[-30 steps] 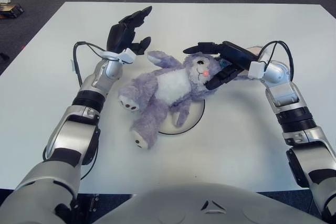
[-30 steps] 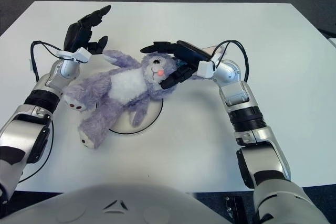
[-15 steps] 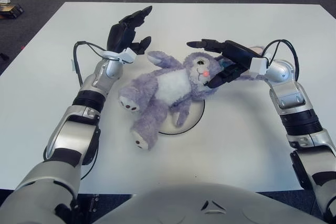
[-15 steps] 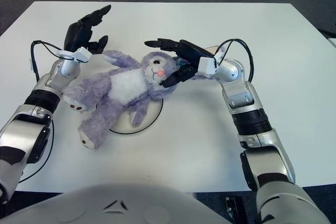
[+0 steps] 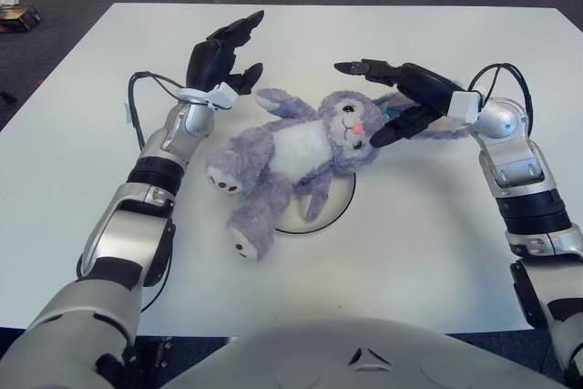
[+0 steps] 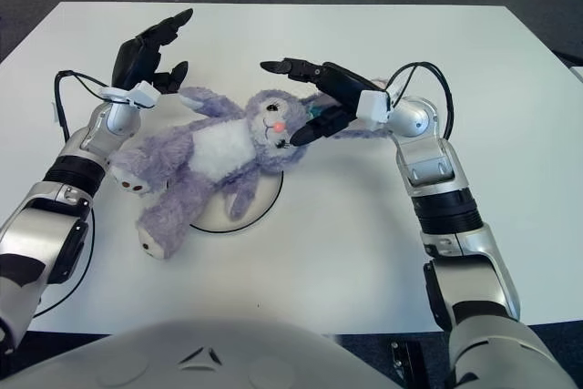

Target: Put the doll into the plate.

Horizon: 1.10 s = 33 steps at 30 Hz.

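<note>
A purple plush bunny doll (image 5: pixel 291 157) with a white belly lies on its back across a white round plate (image 5: pixel 330 209). Its legs stick out past the plate's left rim, and its head is at the upper right. My right hand (image 5: pixel 393 97) hovers just right of the doll's head, fingers spread, holding nothing. My left hand (image 5: pixel 223 54) is raised at the doll's upper left, near its outstretched arm, fingers spread and apart from it.
The white table (image 5: pixel 82 143) extends widely on all sides. Dark carpet lies beyond its far edge, with a small object (image 5: pixel 18 15) on the floor at the far left.
My right hand has lifted off the doll's head and drawn back to the right, fingers spreading wider. The doll and my left hand have stayed put.
</note>
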Tool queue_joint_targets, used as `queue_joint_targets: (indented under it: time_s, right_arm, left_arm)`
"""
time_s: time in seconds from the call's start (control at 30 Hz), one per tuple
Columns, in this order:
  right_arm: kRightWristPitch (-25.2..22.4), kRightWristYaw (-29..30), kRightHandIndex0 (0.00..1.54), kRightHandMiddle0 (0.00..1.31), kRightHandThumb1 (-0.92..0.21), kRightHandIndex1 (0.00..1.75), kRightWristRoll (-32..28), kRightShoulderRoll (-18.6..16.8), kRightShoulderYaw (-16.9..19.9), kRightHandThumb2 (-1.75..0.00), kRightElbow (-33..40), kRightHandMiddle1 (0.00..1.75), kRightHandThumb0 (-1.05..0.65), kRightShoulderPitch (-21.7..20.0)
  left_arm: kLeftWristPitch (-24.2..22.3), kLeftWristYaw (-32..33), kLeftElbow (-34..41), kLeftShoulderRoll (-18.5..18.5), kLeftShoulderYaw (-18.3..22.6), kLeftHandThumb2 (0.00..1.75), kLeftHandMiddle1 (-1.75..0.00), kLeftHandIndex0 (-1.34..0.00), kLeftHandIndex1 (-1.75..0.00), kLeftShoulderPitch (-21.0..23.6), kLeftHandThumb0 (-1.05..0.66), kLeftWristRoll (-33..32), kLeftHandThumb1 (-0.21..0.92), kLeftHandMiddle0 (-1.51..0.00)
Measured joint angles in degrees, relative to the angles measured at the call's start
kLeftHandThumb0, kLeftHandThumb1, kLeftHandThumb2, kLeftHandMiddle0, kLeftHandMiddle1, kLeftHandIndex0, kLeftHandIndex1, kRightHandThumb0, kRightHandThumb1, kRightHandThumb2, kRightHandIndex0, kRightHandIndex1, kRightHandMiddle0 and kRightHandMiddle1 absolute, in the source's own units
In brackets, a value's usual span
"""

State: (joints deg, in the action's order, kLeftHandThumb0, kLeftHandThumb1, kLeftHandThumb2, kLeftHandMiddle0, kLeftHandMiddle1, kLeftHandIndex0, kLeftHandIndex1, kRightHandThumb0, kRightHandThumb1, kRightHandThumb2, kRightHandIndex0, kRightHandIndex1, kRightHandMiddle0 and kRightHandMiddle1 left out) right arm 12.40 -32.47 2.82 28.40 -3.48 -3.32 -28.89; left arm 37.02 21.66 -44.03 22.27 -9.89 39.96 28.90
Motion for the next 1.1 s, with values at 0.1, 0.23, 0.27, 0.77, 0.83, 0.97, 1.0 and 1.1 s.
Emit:
queue_joint_targets:
  time_s: [0.1, 0.23, 0.27, 0.77, 0.83, 0.97, 1.0, 1.1]
  right_arm:
    - [0.4, 0.7, 0.08, 0.18, -0.85, 0.02, 0.2, 0.0, 0.0, 0.00, -0.3, 0.01, -0.83, -0.2]
    - [0.7, 2.3, 0.13, 0.19, -0.82, 0.02, 0.1, -1.0, 0.5, 0.00, -1.5, 0.01, -0.66, -0.7]
    - [0.6, 3.1, 0.14, 0.19, -0.82, 0.02, -0.1, -1.6, 1.0, 0.00, -2.1, 0.01, -0.64, -1.0]
    - [-4.7, 12.2, 0.41, 0.32, -0.79, 0.02, -2.1, -6.4, 5.8, 0.00, -2.5, 0.05, -0.40, -2.9]
    - [-7.0, 15.1, 0.46, 0.35, -0.79, 0.02, -2.4, -7.9, 7.1, 0.00, -1.9, 0.05, -0.38, -2.9]
    - [-9.5, 17.0, 0.49, 0.37, -0.79, 0.01, -2.4, -8.5, 8.4, 0.00, -1.0, 0.05, -0.36, -2.9]
    - [-9.7, 17.1, 0.49, 0.37, -0.79, 0.01, -2.4, -8.6, 8.5, 0.00, -0.8, 0.05, -0.36, -2.9]
    - [-10.2, 17.5, 0.53, 0.41, -0.80, 0.02, -2.4, -8.7, 8.6, 0.00, -0.3, 0.06, -0.35, -2.9]
  left_arm:
    - [0.0, -0.2, 0.2, 0.0, 0.0, 0.91, 0.00, -0.53, 0.00, 0.0, -0.73, -0.2, 0.92, -0.59]
    - [-0.1, -0.3, 0.3, -0.1, 0.0, 0.91, 0.00, -0.52, 0.00, 0.0, -0.74, -0.5, 0.92, -0.58]
    - [-0.1, -0.4, 0.3, -0.2, 0.0, 0.91, 0.00, -0.52, 0.00, 0.0, -0.74, -0.5, 0.92, -0.58]
    - [-0.5, -0.6, 0.6, -0.6, 0.0, 0.91, 0.00, -0.52, 0.00, -0.4, -0.73, -0.7, 0.92, -0.58]
    - [-0.5, -0.6, 0.6, -0.7, 0.0, 0.91, 0.00, -0.52, 0.00, -0.7, -0.73, -0.7, 0.92, -0.58]
    - [-0.6, -0.6, 0.6, -0.7, 0.0, 0.90, 0.00, -0.52, 0.00, -1.3, -0.73, -0.7, 0.92, -0.58]
    - [-0.6, -0.6, 0.6, -0.7, 0.0, 0.90, 0.00, -0.52, 0.00, -1.4, -0.73, -0.7, 0.92, -0.58]
    - [-0.7, -0.6, 0.6, -0.7, 0.0, 0.90, 0.00, -0.52, 0.00, -1.5, -0.73, -0.7, 0.92, -0.58]
